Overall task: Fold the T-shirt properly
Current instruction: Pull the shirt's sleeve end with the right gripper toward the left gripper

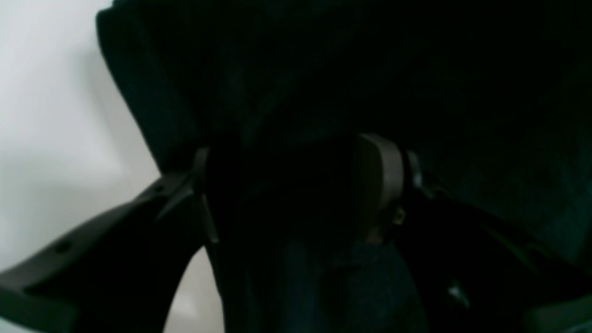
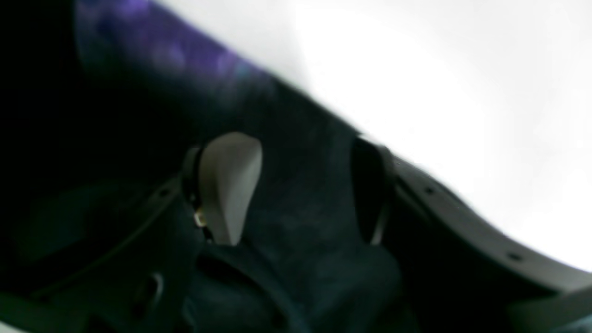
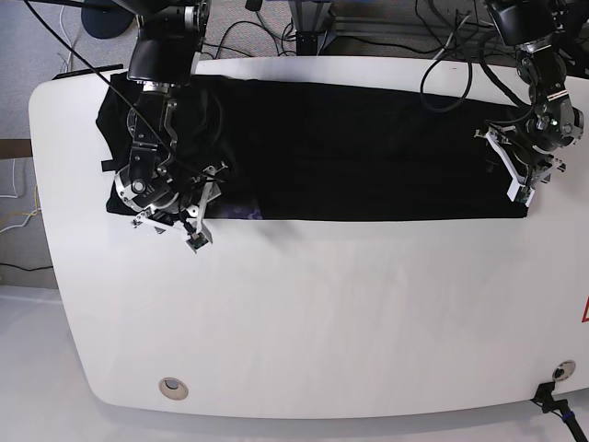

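The black T-shirt (image 3: 368,147) lies as a long flat band across the far half of the white table (image 3: 304,313). A little purple print shows at its near edge by the left end. My right gripper (image 3: 179,226) sits at the shirt's near left corner. In the right wrist view its fingers (image 2: 229,185) stand apart, and dark cloth (image 2: 305,152) lies between them. My left gripper (image 3: 518,180) is at the near right corner. In the left wrist view its jaws are spread wide over black cloth (image 1: 323,69) that fills the gap of the left gripper (image 1: 291,194).
Cables (image 3: 451,64) trail over the table's far edge behind the shirt. A round fitting (image 3: 170,389) sits near the front left corner and a small connector (image 3: 557,373) at the front right. Bare white tabletop stretches in front of the shirt.
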Robot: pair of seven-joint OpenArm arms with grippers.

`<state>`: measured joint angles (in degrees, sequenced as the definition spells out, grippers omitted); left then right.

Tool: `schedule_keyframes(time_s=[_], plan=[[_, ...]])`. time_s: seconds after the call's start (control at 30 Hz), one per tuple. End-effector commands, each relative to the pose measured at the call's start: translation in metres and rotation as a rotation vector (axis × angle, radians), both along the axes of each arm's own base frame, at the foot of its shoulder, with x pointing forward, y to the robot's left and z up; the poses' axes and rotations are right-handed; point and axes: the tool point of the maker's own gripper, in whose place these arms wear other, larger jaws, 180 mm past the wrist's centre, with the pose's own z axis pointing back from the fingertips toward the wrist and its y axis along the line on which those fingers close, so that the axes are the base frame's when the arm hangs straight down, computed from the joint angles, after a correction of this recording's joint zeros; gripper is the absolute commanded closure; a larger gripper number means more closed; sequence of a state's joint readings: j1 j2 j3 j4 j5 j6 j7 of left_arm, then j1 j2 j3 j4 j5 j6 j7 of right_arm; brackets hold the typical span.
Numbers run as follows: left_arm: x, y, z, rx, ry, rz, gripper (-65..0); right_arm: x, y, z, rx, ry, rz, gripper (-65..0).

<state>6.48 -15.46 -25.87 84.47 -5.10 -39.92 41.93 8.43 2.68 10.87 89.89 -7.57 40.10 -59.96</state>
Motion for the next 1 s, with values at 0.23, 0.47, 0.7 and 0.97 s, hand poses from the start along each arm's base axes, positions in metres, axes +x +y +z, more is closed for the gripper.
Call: schedule_keyframes(time_s=[0.23,0.47,0.7,0.97], plan=[[0.004,0.005,0.007,0.02,-0.013,-0.002,-35.8,-0.017,0.007,0.002,0.013,-0.029,0.009,-34.3],[0.005,-0.005,0.003,0.017,-0.001,-0.035,-35.8,-0.024,0.031,0.027,-0.017,-0.045,0.043,-34.3],[0.005,-0.008,0.002,0.013,0.001,-0.042,-35.8,-0.031,0.068,0.042,0.01,-0.058,0.09,-34.6],[0.005,-0.008,0.002,0.015,0.001,-0.043,-35.8,-0.031,0.087,0.059,-0.041,-0.069,0.169,-34.8]])
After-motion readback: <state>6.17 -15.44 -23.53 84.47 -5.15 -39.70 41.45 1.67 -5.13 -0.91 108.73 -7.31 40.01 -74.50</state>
